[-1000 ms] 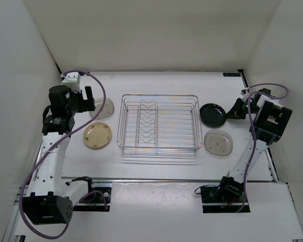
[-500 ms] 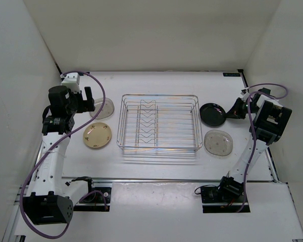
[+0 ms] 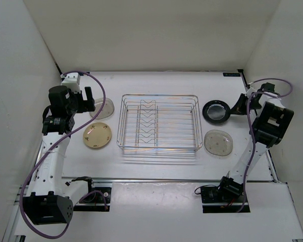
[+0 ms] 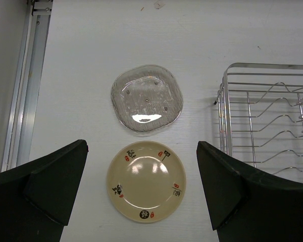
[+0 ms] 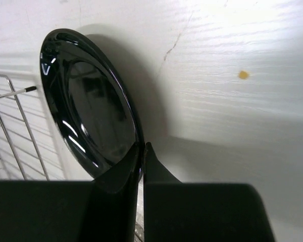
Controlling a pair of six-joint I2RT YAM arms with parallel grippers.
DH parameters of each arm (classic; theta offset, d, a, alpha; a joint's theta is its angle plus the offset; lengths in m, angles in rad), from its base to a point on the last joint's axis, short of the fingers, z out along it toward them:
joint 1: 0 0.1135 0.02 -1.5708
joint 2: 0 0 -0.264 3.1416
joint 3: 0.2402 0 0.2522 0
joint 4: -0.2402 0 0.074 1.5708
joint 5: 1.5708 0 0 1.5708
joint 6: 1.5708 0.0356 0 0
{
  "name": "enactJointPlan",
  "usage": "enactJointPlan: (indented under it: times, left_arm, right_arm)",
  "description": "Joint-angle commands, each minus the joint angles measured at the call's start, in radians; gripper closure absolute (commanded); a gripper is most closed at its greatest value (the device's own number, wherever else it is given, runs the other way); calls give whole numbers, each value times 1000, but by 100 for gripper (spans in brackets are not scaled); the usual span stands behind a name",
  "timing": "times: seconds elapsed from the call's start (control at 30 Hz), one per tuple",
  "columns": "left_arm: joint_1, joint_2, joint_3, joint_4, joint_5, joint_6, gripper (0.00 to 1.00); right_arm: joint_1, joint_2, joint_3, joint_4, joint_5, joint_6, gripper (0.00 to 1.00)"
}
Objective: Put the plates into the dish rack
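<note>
The silver wire dish rack (image 3: 159, 123) stands mid-table with no plates in it; its corner shows in the left wrist view (image 4: 265, 118). My right gripper (image 3: 235, 109) is shut on the rim of the glossy black plate (image 3: 215, 111), held tilted above the table right of the rack; in the right wrist view the plate (image 5: 88, 108) stands on edge between the fingers (image 5: 142, 156). A clear plate (image 3: 218, 141) lies below it. My left gripper (image 3: 89, 97) is open and empty above the cream-tan plate (image 4: 146, 180) and the other clear plate (image 4: 147, 99), left of the rack.
White walls enclose the table on three sides. A metal rail (image 4: 25, 85) runs along the left edge. A small yellow speck (image 5: 243, 75) lies on the table near the right gripper.
The right gripper has lifted and tilted the black plate, which now shows a bright reflection in its centre. The left arm has not moved.
</note>
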Motion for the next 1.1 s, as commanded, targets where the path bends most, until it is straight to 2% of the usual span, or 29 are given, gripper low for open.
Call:
enactJointPlan:
  times: [0.0,0.37,0.43,0.47,0.57,0.77,0.93,1.07]
  left_arm:
    - [5,-26,-1,13,17,-10,0]
    - [5,-35,-10,13,26,-10,0]
    - [5,-35,-10,13,26,-10,0]
    - [5,-35,-10,13,35,-10,0]
    - [5,-26,-10,13,35,-10,0]
    - [5,-26,-10,13,44,-10,0]
    - [5,-35,-10,13,53,-10,0]
    - [15,-35,-20,13,53,-10,0]
  right_arm:
    - [-1,-144,73,71,108,9,100]
    - [10,-249,168,60,226,-3,100]
    - [68,-300,168,69,310,-33,100]
    - [120,-321,177,89,426,-79,100]
    - [247,-406,189,132,609,-189,100]
    - [504,-507,208,330,992,-409,100]
    - [669,-539,197,491,1132,-607,100]
    - [778,-549,137,580,1160,-708,100]
